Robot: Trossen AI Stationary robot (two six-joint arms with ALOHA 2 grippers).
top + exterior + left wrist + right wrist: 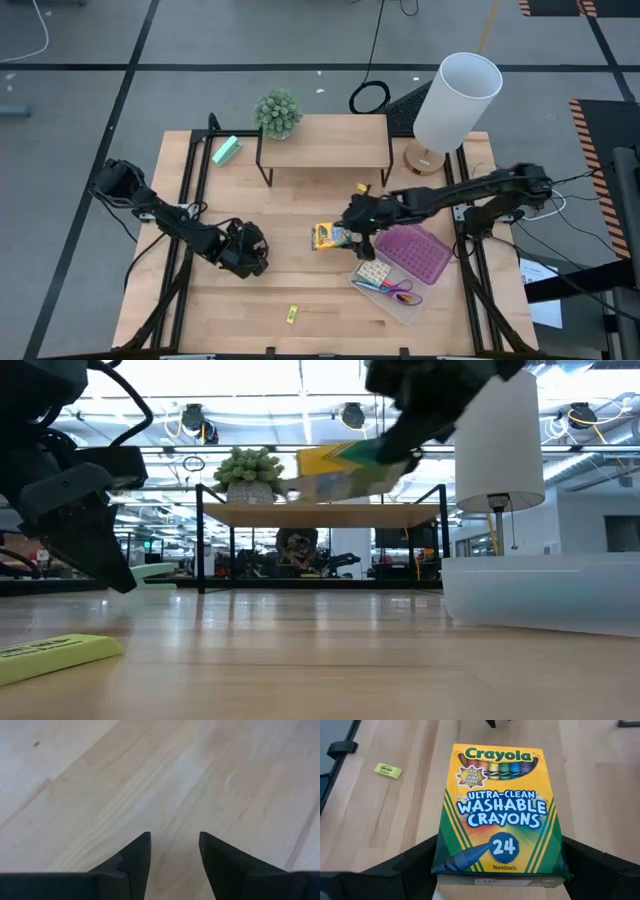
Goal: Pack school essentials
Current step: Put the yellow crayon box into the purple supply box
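Note:
The yellow-green crayon box [497, 805] hangs in the air above the table's middle, with my right gripper [354, 230] shut on it; the low view shows the crayon box [345, 468] well above the wood. A tiny yellow piece [292, 314] lies near the front edge. The clear box [398, 290] at the right front holds a patterned card pack [372, 271], purple-handled scissors [404, 296] and pencils. My left gripper [247, 250] waits open, close over bare wood left of centre. My right gripper pinches the crayon box by its two narrow long sides [442, 857], near the box's bottom end, one finger [415, 865] on each side. The fingers reach in from the table's right side, slanting down. The box is lifted clear, printed face up, slightly tilted.
A purple lid [420, 250] lies beside the clear box. A wooden shelf [325, 142] with a small plant [278, 112] stands at the back, a white lamp [455, 100] at the back right, and a mint-green block [226, 150] at the back left.

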